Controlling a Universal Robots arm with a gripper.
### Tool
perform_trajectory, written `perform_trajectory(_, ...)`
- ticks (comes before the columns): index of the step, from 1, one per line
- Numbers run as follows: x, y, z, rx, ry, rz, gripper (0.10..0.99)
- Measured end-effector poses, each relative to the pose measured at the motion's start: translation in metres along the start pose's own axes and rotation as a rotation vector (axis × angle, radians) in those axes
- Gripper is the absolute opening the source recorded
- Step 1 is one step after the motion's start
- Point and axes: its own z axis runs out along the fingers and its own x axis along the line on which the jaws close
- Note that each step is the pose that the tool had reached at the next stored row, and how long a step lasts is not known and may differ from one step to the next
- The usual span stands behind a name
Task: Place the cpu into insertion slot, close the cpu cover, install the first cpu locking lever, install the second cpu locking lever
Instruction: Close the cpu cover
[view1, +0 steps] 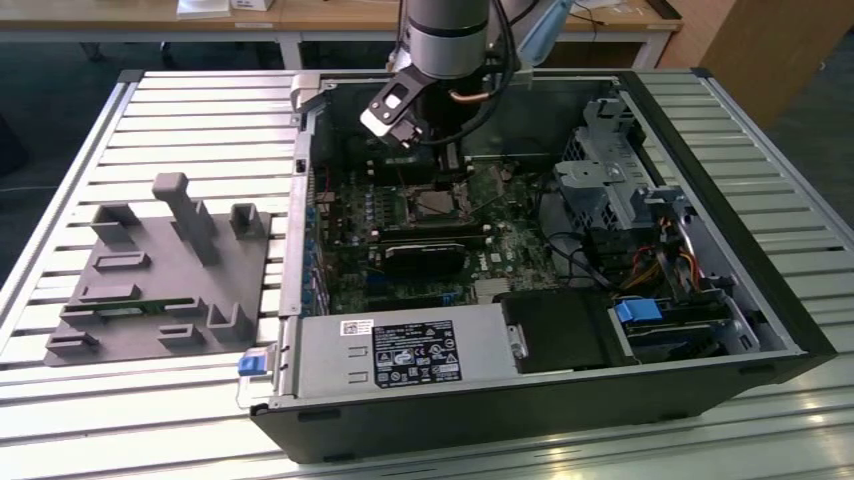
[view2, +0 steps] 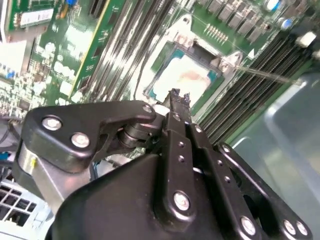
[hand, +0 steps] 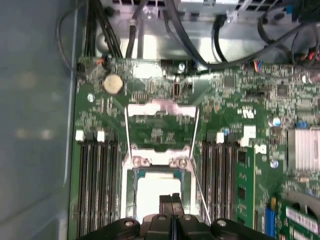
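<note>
gripper (hand: 171, 198) tips pinched together abv cpu (hand: 150, 197) in slot (hand: 129, 197) (first wrist view: cover (hand: 161, 106) flipped open)

The cpu (hand: 147, 192) has a pale silver-grey top. The cpu cover (hand: 161, 106) is bright silver, with green showing through its window. The motherboard (hand: 150, 80) is green, speckled with small white and silver parts, and the memory slots (hand: 97, 185) run as long black stripes. The gripper (view2: 180, 95) is black with shiny silver screw heads. In the exterior view the bench (view1: 200, 110) is pale silver in parallel ribs. The computer case (view1: 534, 410) is black, and the fixture block (view1: 174, 270) at its nine o'clock is plain grey.
</note>
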Motion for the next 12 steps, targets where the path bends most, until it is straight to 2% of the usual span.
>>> perform_trajectory(4, -0.0002, 0.0136, 0.0008, 0.007, 0.0003, 0.0, 0.106)
perform_trajectory(10, -0.0003, 0.0176, -0.009, 0.008, 0.0004, 0.0, 0.106)
perform_trajectory(12, -0.0003, 0.0192, -0.0097, 0.009, 0.0006, 0.0, 0.106)
